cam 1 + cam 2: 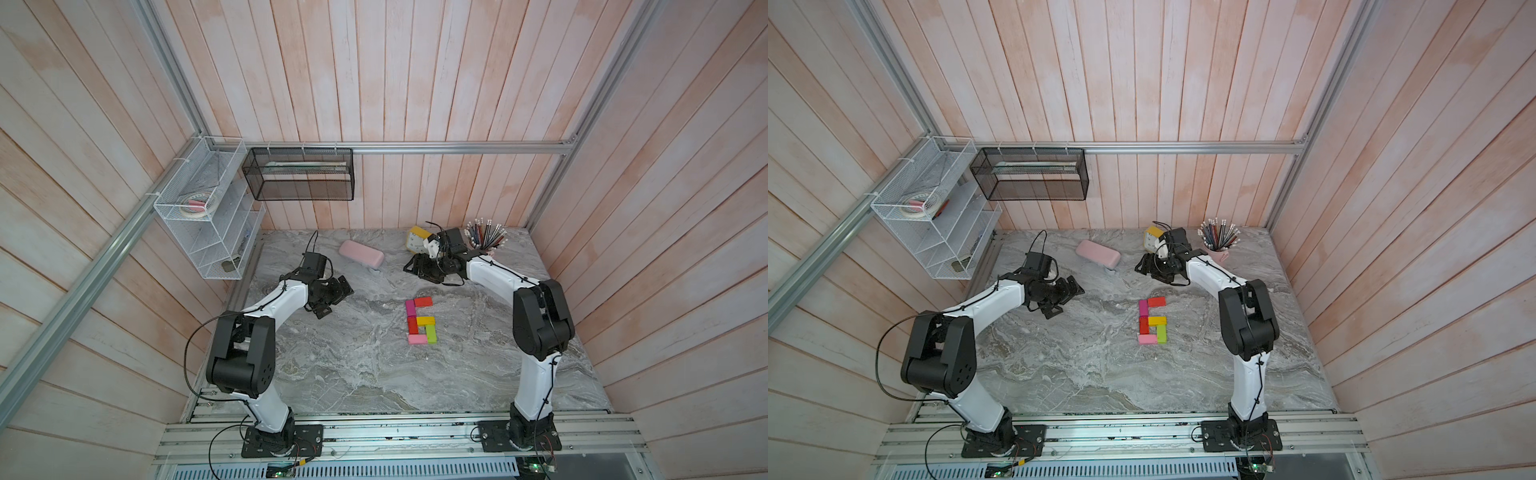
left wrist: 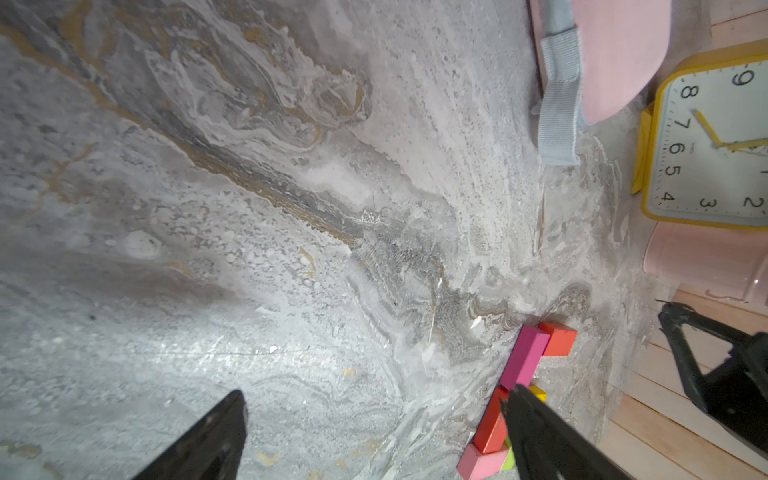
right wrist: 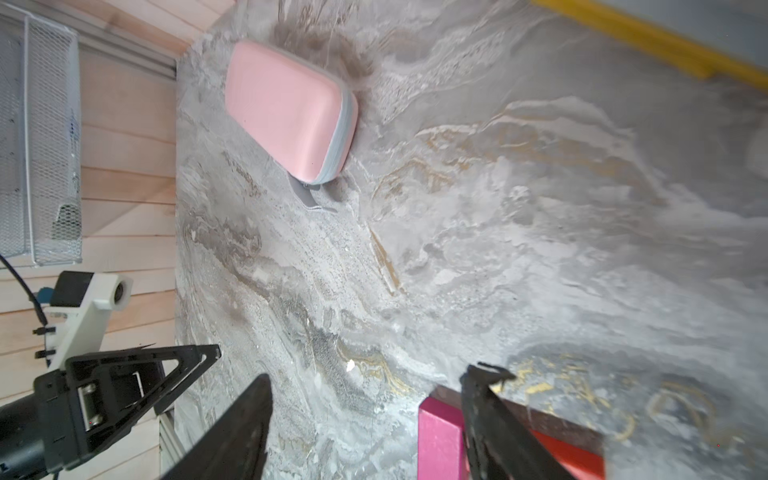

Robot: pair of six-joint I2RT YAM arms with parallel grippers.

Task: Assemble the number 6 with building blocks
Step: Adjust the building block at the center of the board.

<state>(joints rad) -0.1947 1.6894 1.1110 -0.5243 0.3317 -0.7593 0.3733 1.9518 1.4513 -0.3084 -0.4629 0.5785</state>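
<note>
Top views, building blocks [image 1: 420,321]: six bricks lying flat on the marble table [image 1: 353,374], right of centre and nearer the right arm's base, edges touching to form a 6.
Far bar: red brick [image 1: 423,302], set crosswise.
Left column: magenta brick [image 1: 410,308] lengthwise, its far end against the red brick. The second red brick [image 1: 412,325] carries the line on toward the arm bases.
Middle bar: yellow brick [image 1: 427,320], crosswise, beside the second red brick.
Loop side: lime green brick [image 1: 430,333], lengthwise, on the near side of the yellow brick.
Near bar: light pink brick [image 1: 417,339], crosswise, closing the loop.
Left gripper [image 1: 337,302]: jaws spread wide and empty, off to the left of the figure and apart from it. Its wrist view shows bare marble between the fingers [image 2: 208,436].
Right gripper [image 1: 417,268]: jaws parted, nothing held, beyond the figure's far end and not touching it.
Pink case [image 1: 361,254]: rounded, grey strap, toward the back between the two grippers.
Clock [image 1: 415,240]: yellow, square, at the back, partly hidden by the right wrist.
Pencil cup [image 1: 486,239]: pink, full of pencils, back right.
White wire rack [image 1: 208,232]: on the left wall, with a tape roll in its upper tier.
Black mesh basket [image 1: 299,176]: hung on the back rail.
</note>
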